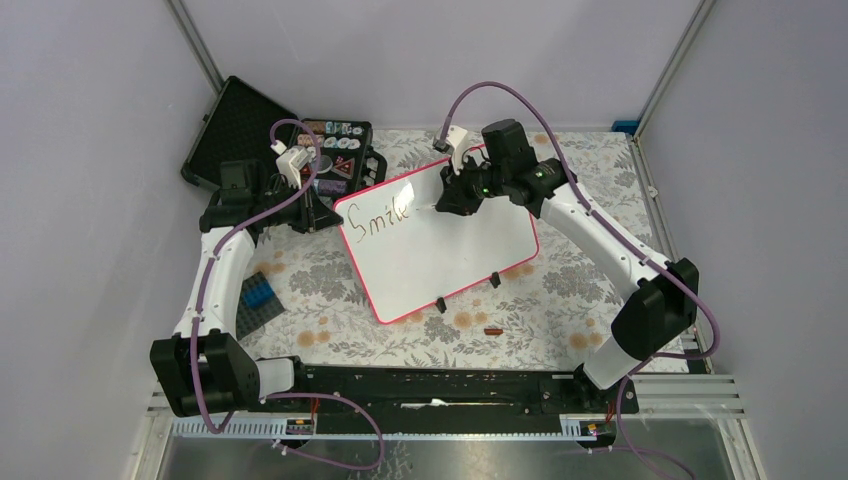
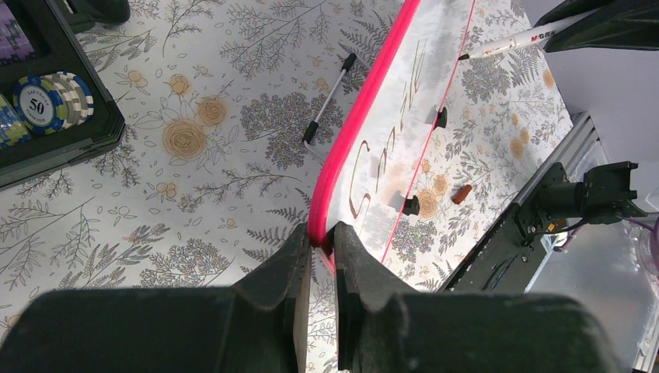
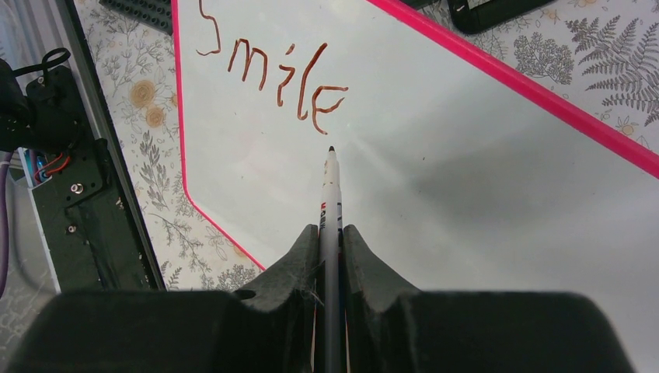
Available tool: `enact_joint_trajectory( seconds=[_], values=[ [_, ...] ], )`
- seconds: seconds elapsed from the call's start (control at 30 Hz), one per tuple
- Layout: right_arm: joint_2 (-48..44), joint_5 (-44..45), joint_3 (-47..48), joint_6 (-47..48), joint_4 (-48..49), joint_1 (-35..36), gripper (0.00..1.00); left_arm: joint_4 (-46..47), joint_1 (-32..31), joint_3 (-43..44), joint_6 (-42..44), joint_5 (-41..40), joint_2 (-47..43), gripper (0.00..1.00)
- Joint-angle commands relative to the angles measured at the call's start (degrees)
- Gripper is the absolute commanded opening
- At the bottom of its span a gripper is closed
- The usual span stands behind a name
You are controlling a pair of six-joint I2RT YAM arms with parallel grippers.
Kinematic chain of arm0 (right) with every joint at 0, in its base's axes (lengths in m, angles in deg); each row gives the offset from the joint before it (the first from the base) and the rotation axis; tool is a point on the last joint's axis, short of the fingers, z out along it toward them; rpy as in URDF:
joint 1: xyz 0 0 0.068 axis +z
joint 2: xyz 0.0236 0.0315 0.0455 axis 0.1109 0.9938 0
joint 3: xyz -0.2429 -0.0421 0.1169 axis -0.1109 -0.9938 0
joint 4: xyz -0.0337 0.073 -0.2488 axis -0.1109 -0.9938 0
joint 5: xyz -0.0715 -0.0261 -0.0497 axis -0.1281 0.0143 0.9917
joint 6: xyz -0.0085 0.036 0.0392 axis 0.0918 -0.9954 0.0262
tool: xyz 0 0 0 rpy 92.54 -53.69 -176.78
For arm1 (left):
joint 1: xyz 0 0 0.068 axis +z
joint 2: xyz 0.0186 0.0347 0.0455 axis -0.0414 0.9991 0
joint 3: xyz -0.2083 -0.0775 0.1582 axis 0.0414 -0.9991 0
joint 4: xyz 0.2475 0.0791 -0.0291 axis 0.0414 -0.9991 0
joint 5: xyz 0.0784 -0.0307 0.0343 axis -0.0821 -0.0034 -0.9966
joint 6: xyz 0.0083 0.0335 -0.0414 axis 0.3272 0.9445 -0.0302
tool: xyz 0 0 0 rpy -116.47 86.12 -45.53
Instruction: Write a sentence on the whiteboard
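The whiteboard (image 1: 450,250) with a pink-red rim stands tilted on two black clip feet mid-table. Only "Smile" (image 1: 378,215) is written on it, at its upper left; it also shows in the right wrist view (image 3: 272,74). My left gripper (image 2: 320,242) is shut on the board's pink rim (image 2: 342,155) at its left corner (image 1: 335,205). My right gripper (image 3: 330,233) is shut on a white marker (image 3: 332,194); its dark tip sits just below and right of the "e", at or just off the board surface (image 3: 466,194). The right gripper (image 1: 445,205) is over the board's upper middle.
An open black case (image 1: 310,150) with poker chips (image 2: 50,97) lies behind the board's left. A dark brick plate (image 1: 258,298) lies at left. A small brown cap (image 1: 492,329) lies in front of the board. A black-tipped stick (image 2: 328,97) lies behind the board.
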Motion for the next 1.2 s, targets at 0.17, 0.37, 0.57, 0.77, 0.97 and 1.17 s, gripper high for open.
enact_joint_trajectory(
  seconds=[0.17, 0.37, 0.57, 0.77, 0.97, 1.17],
  values=[
    [-2.0, -1.7, -0.2, 0.4, 1.5, -0.2, 0.0, 2.0, -0.6, 0.5, 2.9, -1.9, -1.3, 0.0],
    [-0.8, -1.9, 1.0, 0.1, 1.5, -0.1, 0.0, 2.0, -0.6, 0.5, 3.1, -1.9, -1.3, 0.0],
    [0.4, -1.2, 2.1, 0.1, 1.5, 0.2, 0.0, 2.0, -0.6, 0.7, 3.1, -1.7, -1.2, 0.0],
    [1.8, 0.2, 3.5, -0.1, 1.5, 0.2, 0.0, 2.0, -0.7, 0.5, 3.2, -1.8, -1.3, 0.0],
    [2.9, 1.5, 3.7, 0.0, 1.5, 0.2, 0.0, 2.0, -0.7, 0.5, 3.2, -2.0, -1.2, 0.0],
    [3.5, 3.0, 2.2, 0.8, 1.7, 0.2, 0.0, 2.0, -0.7, 0.5, 3.2, -2.0, -1.1, 0.0]
  ],
)
